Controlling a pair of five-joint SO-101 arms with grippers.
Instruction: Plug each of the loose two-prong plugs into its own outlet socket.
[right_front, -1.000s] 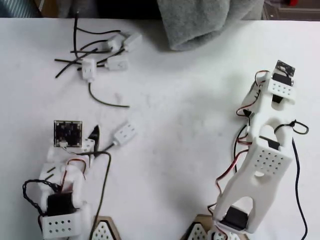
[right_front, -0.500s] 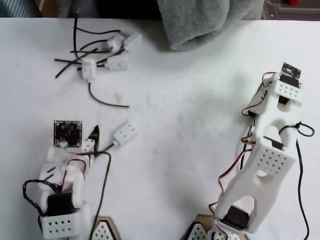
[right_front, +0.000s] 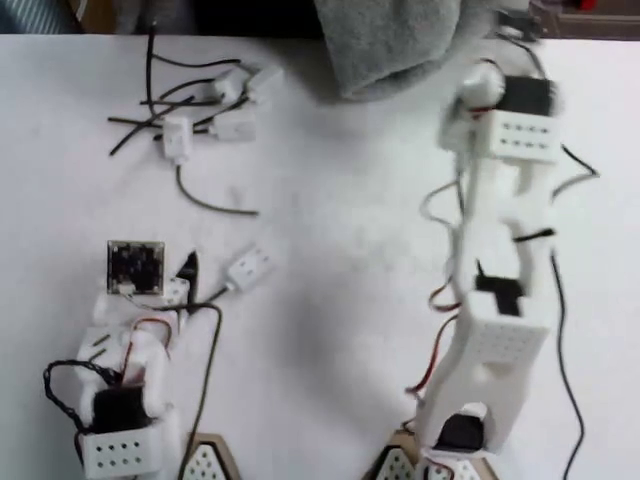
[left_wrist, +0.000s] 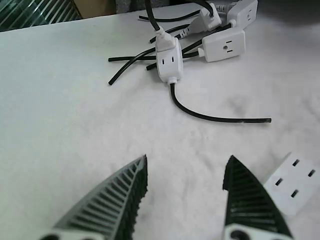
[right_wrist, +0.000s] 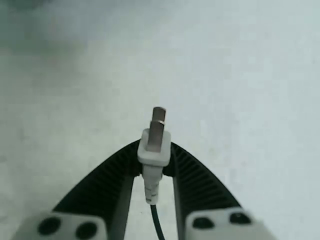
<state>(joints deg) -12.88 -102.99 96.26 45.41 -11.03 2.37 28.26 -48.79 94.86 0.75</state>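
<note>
My right gripper (right_wrist: 155, 150) is shut on a white two-prong plug (right_wrist: 156, 136), prongs pointing away from the wrist over bare table, with a dark cord trailing back between the fingers. In the high view the right arm (right_front: 505, 135) stretches toward the table's back, near the grey cloth. My left gripper (left_wrist: 187, 161) stands open near the front left, nothing between its fingers. A loose white outlet socket (right_front: 250, 268) lies just right of it, also the socket (left_wrist: 295, 182) in the left wrist view. More white sockets (right_front: 215, 110) with black cords lie tangled at the back left.
A grey cloth (right_front: 400, 40) hangs over the table's back edge. A loose black cord (right_front: 210, 200) curves below the tangle. The white table (right_front: 340, 230) lies open between the arms. Wooden arm bases (right_front: 205, 462) sit at the front edge.
The right arm has swung toward the back and to the left, from the right edge to beside the grey cloth. The left arm and the sockets have not moved.
</note>
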